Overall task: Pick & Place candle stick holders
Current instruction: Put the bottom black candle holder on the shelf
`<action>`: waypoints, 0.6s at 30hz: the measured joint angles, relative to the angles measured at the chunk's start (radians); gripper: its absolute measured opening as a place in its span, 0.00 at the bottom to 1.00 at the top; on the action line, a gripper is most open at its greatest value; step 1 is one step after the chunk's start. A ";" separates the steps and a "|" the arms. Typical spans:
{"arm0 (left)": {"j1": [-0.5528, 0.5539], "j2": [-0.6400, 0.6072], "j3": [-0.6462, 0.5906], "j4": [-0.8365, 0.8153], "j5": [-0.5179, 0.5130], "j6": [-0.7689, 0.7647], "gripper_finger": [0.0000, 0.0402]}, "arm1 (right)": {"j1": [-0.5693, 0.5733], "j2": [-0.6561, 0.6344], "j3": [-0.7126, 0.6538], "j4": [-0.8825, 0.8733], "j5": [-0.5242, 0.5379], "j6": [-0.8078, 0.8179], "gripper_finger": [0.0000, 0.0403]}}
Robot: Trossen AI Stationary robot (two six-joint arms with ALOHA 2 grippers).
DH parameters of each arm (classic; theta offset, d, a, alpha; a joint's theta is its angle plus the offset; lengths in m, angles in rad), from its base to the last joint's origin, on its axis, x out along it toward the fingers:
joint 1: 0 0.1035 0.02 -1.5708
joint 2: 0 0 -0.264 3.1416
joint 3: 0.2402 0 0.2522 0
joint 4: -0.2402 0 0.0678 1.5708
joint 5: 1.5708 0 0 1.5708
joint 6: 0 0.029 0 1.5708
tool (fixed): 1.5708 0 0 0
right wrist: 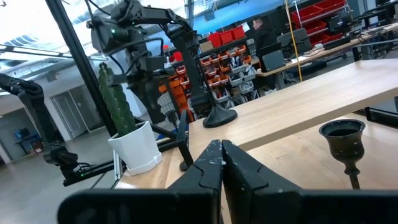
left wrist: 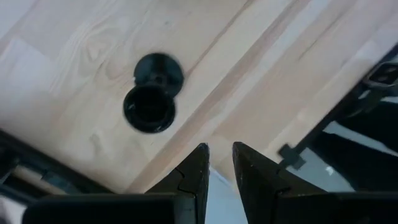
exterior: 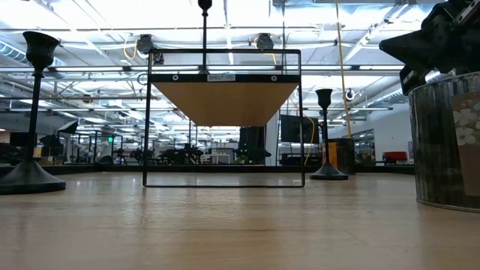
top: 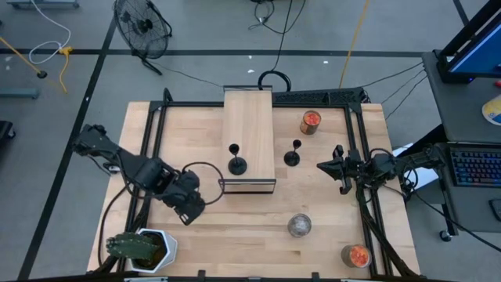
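Note:
One black candle stick holder (top: pixel 236 161) stands by its round base on the wooden shelf (top: pixel 249 117). A second (top: pixel 292 154) stands on the table just right of the shelf. A third (exterior: pixel 34 120) stands on the table at the left of the low view. My left gripper (top: pixel 196 207) hangs over the table's near left part and points down. Its fingers (left wrist: pixel 219 163) are a narrow gap apart and empty. A holder (left wrist: pixel 150 93) stands below and ahead of them. My right gripper (top: pixel 322 166) is shut and empty, right of the second holder (right wrist: pixel 343 140).
The shelf's black frame (exterior: pixel 225 120) stands mid-table. Glass jars with orange contents stand at the far right (top: pixel 311 121) and the near right (top: pixel 355 255). A silvery jar (top: pixel 299 225) stands near the front. A cactus in a white pot (top: pixel 145 249) is at the near left corner.

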 joint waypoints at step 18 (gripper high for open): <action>-0.026 0.000 -0.015 -0.003 -0.087 0.137 0.20 | 0.000 0.000 0.000 0.000 0.001 -0.003 0.00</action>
